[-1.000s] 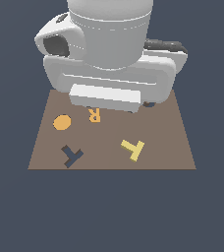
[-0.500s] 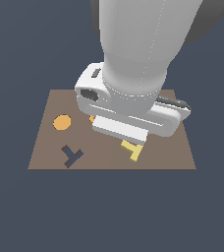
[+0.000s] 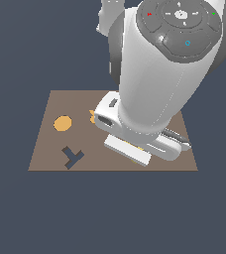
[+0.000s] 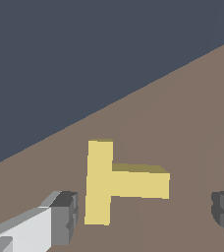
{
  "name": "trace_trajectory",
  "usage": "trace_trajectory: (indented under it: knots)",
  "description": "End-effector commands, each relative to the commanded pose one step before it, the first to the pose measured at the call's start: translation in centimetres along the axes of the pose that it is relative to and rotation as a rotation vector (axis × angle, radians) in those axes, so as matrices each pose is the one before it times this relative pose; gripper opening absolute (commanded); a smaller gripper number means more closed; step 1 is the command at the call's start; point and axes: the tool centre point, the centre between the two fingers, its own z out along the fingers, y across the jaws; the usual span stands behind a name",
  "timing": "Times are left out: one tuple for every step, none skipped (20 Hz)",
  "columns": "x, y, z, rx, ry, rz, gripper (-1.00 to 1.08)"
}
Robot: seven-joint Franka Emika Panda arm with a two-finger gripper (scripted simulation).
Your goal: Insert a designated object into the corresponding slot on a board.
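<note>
Orange disc (image 3: 62,123) and navy T-slot (image 3: 72,157) lay uncovered; the arm hid the orange R. The end effector (image 4: 146,214), fingers apart, had lowered astride the yellow T (image 4: 119,180).

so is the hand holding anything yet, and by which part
Nothing is held. In the wrist view the hand is open, its fingers standing apart on either side of the yellow T, which lies flat on the board untouched.

No words or numbers can be read anywhere. The flat brown board (image 3: 45,149) has just 1 orange letter shape (image 3: 91,117) near the round orange disc (image 3: 62,123), mostly hidden.
</note>
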Motion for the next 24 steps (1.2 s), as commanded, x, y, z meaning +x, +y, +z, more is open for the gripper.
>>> trace_trajectory:
  knots:
    - [0.201,-0.432,0.707,0.00013,-0.00494,0.02452,1.0]
    - [0.047,-0.118,0.202,-0.00005,-0.00161,0.00627,1.0]
    - [0.042,-0.096,0.163,-0.00002,-0.00132,0.00514,1.0]
    - [0.035,-0.078,0.127,0.0,-0.00103,0.00401,1.0]
    - [0.032,-0.055,0.094,0.00002,-0.00078,0.00307,1.0]
    - [0.021,-0.043,0.062,0.00002,-0.00051,0.00201,1.0]
    - [0.013,-0.025,0.035,0.00002,-0.00029,0.00116,1.0]
    - [-0.011,-0.029,0.006,0.0,0.0,0.0,1.0]
    - [-0.042,0.078,-0.024,-0.00046,-0.00017,-0.00263,1.0]
    - [-0.001,-0.005,0.041,0.0,0.0,0.0,1.0]
    - [-0.002,-0.015,0.123,0.0,0.0,0.0,1.0]
    - [0.023,0.016,0.199,0.00012,0.00002,0.00068,1.0]
    - [-0.007,-0.033,0.287,0.0,0.0,0.0,1.0]
    - [0.028,0.015,0.361,0.00018,0.00002,0.00096,1.0]
    - [0.014,0.0,0.364,0.00013,0.00001,0.00068,1.0]
    - [-0.012,-0.03,0.288,0.0,0.0,0.0,1.0]
    - [0.018,0.019,0.2,0.00013,0.00001,0.00068,1.0]
    - [-0.006,-0.012,0.124,0.0,0.0,0.0,1.0]
    - [-0.002,-0.004,0.041,0.0,0.0,0.0,1.0]
    - [0.0,0.0,0.0,0.0,0.0,0.0,-1.0]
    - [0.0,0.0,0.0,0.0,0.0,0.0,-1.0]
    - [0.0,0.0,0.0,0.0,0.0,0.0,-1.0]
    - [0.0,0.0,0.0,0.0,0.0,0.0,-1.0]
    - [0.0,0.0,0.0,0.0,0.0,0.0,-1.0]
